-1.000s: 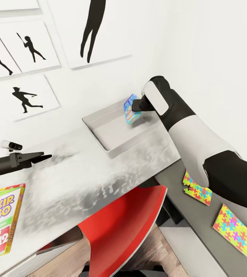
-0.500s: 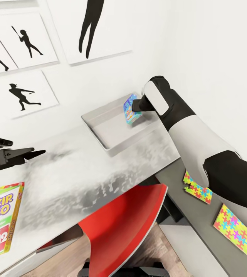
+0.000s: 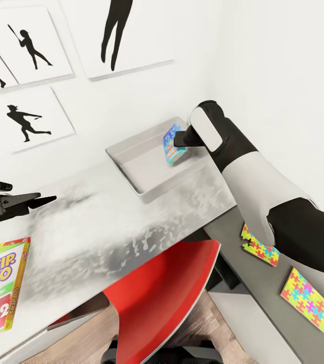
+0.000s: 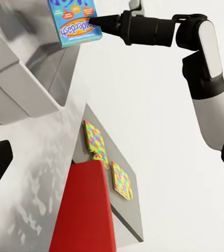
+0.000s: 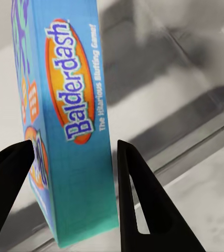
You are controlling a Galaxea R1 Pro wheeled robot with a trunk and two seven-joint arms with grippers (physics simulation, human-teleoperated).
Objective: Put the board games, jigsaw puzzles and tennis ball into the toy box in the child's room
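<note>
I held the thin, stiff blue Balderdash game box (image 3: 172, 144) edge-up over the light grey toy box (image 3: 131, 162) at the table's far edge, my right gripper (image 5: 72, 157) pinching its faces; light cardboard, likely slippery, I judged.

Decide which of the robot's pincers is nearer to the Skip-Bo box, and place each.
Left. The left pincer hovers just above the Skip-Bo box at the table's near end; the right pincer is far across, holding the Balderdash box over the toy box.
</note>
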